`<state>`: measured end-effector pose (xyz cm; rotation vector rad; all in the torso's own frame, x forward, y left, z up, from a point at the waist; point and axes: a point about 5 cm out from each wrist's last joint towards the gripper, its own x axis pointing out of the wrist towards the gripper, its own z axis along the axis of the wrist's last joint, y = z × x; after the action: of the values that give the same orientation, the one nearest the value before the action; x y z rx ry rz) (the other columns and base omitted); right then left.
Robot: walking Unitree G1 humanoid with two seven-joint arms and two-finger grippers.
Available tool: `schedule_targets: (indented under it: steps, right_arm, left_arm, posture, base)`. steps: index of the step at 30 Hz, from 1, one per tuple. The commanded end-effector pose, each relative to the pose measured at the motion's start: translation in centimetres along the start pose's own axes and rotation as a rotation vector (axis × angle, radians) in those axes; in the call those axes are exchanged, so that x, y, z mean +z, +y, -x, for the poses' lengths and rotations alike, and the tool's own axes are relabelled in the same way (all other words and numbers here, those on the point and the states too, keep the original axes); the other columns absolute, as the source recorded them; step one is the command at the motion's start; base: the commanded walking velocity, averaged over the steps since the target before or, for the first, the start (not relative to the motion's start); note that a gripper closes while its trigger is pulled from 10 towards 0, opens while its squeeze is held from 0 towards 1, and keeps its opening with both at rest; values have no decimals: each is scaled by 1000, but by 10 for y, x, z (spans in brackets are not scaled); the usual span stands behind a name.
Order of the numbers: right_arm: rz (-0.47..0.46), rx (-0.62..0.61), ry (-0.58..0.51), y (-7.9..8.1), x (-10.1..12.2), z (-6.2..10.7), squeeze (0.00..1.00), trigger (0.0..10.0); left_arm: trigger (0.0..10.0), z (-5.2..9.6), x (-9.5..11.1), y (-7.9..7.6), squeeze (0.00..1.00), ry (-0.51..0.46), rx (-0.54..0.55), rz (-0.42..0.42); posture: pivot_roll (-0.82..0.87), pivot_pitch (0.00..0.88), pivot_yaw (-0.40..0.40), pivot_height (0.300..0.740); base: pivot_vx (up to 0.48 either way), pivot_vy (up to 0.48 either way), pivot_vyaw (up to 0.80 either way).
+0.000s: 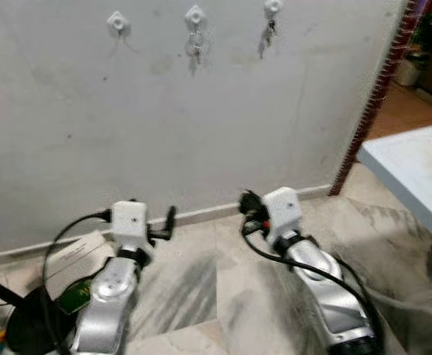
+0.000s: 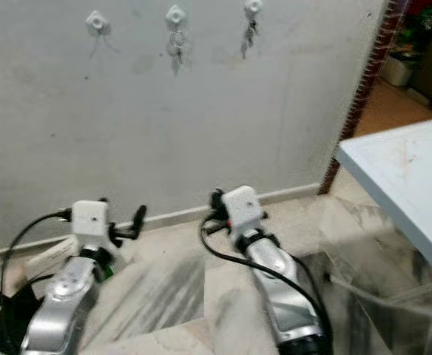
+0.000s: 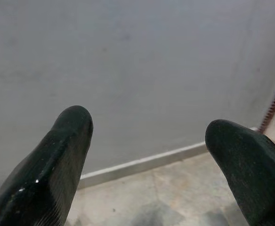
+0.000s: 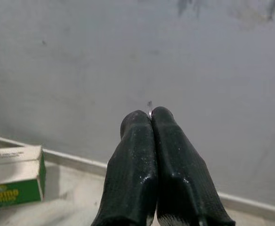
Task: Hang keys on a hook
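Note:
Three white hooks are fixed high on the grey wall: a bare left hook (image 1: 117, 22), a middle hook (image 1: 194, 15) and a right hook (image 1: 273, 6). A bunch of keys (image 1: 195, 49) hangs from the middle one and another bunch (image 1: 268, 33) from the right one. My right gripper (image 4: 150, 115) is held just above table height in front of the wall, far below the hooks, shut with a thin sliver of metal (image 4: 149, 107) poking out between its fingertips. My left gripper (image 3: 149, 136) is also just above table height, facing the wall, open and holding nothing.
A white table (image 1: 416, 166) juts in at the right, beside a brick-edged corner (image 1: 375, 96) with a doorway beyond. A green and white box (image 4: 12, 183) lies on the marble floor by the wall at my left. Black cables loop around both arms.

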<state>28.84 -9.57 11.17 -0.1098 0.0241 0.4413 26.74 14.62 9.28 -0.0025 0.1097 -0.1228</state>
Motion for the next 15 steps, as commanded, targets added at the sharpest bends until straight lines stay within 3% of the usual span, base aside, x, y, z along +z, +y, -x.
schedule_targets:
  steps: [1,15]
  right_arm:
    - [5,21,-18,4,4,-3,0,10000]
    - [20,41,-12,7,1,-2,0,10000]
  left_arm:
    - [10000,1,-1,4,0,4,8,-7]
    - [10000,1,-3,1,0,6,9,5]
  posture:
    - [8,0,53,740]
    - [6,0,45,740]
  base:
    - [307,0,0]
    - [326,0,32]
